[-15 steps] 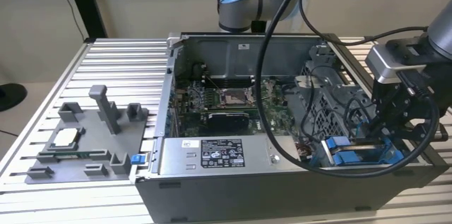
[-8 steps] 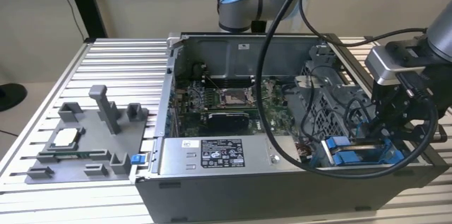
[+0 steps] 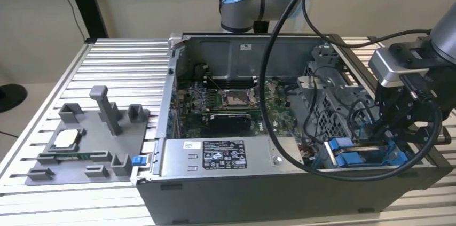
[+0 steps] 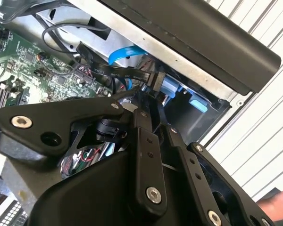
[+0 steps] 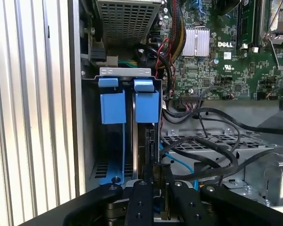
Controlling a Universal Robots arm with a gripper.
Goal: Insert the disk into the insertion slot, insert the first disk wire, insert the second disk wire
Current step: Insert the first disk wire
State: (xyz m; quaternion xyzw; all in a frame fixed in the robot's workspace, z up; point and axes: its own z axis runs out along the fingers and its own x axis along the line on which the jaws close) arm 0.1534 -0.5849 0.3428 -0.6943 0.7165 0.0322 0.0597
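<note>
Gripper sits low in the computer case at the exterior view's right, fingers drawn narrow on what looks like a black wire connector right at the edge of the disk — the disk stands seated in the insertion slot under a blue tab. Step in hand reads as wire insertion: keep the connector square to the disk's socket, press straight along the slot, and mind the loose black cables lying just beside. Count — one disk in view, two blue tabs, one flat black wire, one light-blue wire, one gripper.
</note>
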